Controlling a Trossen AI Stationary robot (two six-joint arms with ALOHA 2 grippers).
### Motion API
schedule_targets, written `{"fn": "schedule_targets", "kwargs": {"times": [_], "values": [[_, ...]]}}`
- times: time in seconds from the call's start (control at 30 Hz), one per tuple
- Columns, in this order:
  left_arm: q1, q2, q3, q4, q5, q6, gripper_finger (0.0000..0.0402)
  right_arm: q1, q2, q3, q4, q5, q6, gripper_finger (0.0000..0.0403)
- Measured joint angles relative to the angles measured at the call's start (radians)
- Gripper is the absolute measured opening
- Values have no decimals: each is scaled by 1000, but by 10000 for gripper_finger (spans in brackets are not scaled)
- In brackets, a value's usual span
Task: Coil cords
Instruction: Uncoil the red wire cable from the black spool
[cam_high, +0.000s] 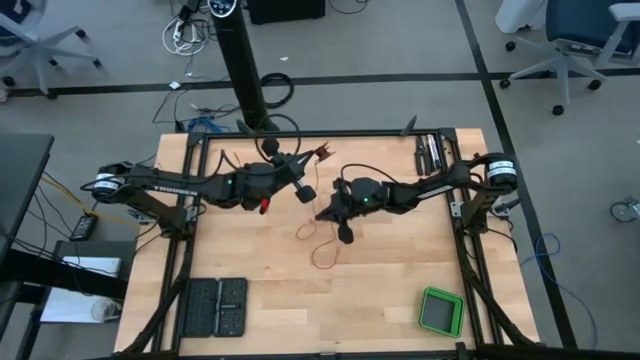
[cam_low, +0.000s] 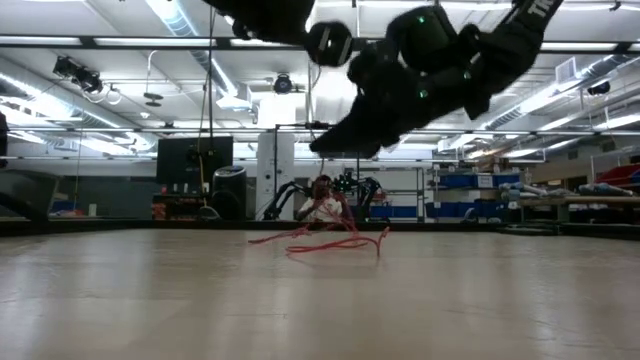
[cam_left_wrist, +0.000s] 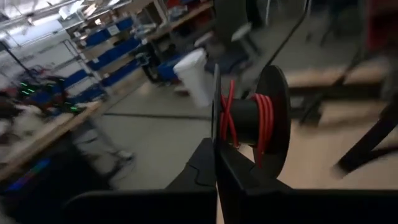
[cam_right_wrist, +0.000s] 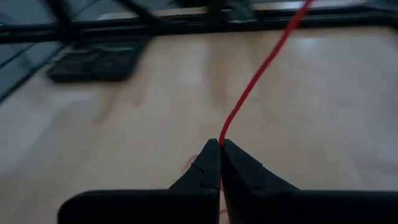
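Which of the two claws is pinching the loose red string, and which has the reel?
The right gripper pinches the red cord between shut fingertips. The left gripper instead grips a black spool with cord already wound on it.

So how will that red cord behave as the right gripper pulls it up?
Probably floppy: the cord lies in loose loops on the table. It looks very thin and light, so the slack should simply trail. It runs straight only above the right gripper, shut on it, so it likely holds no shape unless tensioned.
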Motion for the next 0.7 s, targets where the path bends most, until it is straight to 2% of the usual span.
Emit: {"fn": "schedule_targets", "kwargs": {"times": [0.13, 0.27, 0.4, 0.53, 0.7], "values": [[7, 0, 0, -115, -64, 81, 0, 33, -65, 51, -130, -2, -88, 1], [13, 0, 0, -231, -72, 135, 0, 50, -155, 66, -230, 5, -138, 0], [13, 0, 0, -351, -72, 184, 0, 53, -262, 67, -320, 76, -168, 0], [12, 0, 0, -454, -73, 175, 0, 52, -383, 67, -470, 205, -182, 0], [4, 0, 0, -479, -69, 93, 0, 41, -504, 67, -723, 511, -109, 0]]}}
